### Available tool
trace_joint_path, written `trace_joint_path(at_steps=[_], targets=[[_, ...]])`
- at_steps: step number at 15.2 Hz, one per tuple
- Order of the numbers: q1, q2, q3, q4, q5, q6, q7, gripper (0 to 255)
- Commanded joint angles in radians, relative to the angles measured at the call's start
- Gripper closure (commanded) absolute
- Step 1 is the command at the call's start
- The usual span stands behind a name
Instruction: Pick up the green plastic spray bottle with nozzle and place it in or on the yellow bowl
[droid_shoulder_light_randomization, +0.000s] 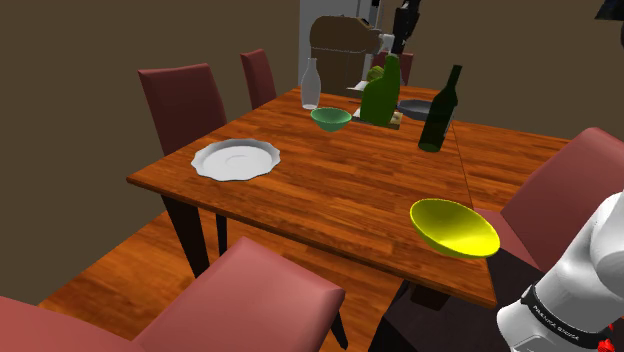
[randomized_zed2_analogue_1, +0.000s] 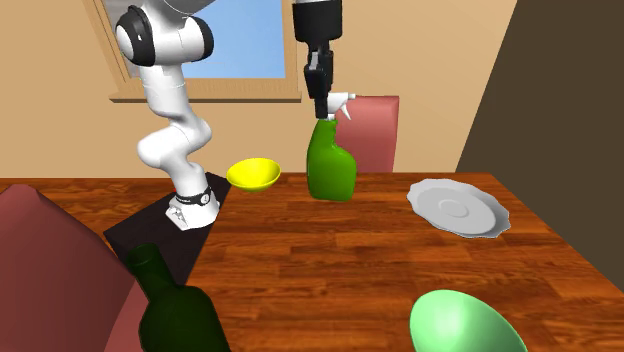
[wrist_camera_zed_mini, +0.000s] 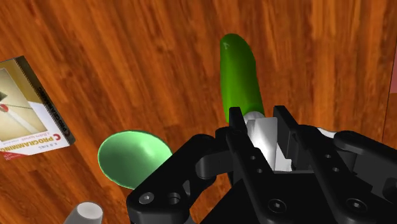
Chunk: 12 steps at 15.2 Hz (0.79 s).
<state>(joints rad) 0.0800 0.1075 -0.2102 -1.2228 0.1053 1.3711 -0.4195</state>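
Black end effector (wrist_camera_zed_mini: 257, 121) clamps the white head of the green spray bottle (wrist_camera_zed_mini: 238, 73); long axis vertical, nozzle toward the second exterior view's right, near the green bowl (wrist_camera_zed_mini: 133, 156), well apart from the yellow bowl (droid_shoulder_light_randomization: 455, 228).

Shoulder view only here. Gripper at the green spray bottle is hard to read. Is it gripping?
Observer: Yes. In the wrist view the gripper has its fingers clasping the white nozzle head of the spray bottle, one on each side.
Operator: Bottle tilted?
Observer: No. The second exterior view shows it upright, with the gripper directly above it.
Operator: Anything flat nearby I'd miss?
Observer: The wrist view shows a book lying flat on the table, apart from the green bowl.
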Motion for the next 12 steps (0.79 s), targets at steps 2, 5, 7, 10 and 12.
trace_joint_path(at_steps=[2,5,7,10,12], targets=[[0.028,-0.150,0.018,-0.176,-0.034,0.031,0.035,255],[0.044,-0.263,0.042,-0.280,-0.054,0.026,0.073,255],[0.052,-0.334,0.060,-0.339,-0.063,0.017,0.098,255],[0.061,-0.433,0.088,-0.412,-0.070,-0.006,0.137,255],[0.066,-0.495,0.107,-0.453,-0.072,-0.026,0.163,255]])
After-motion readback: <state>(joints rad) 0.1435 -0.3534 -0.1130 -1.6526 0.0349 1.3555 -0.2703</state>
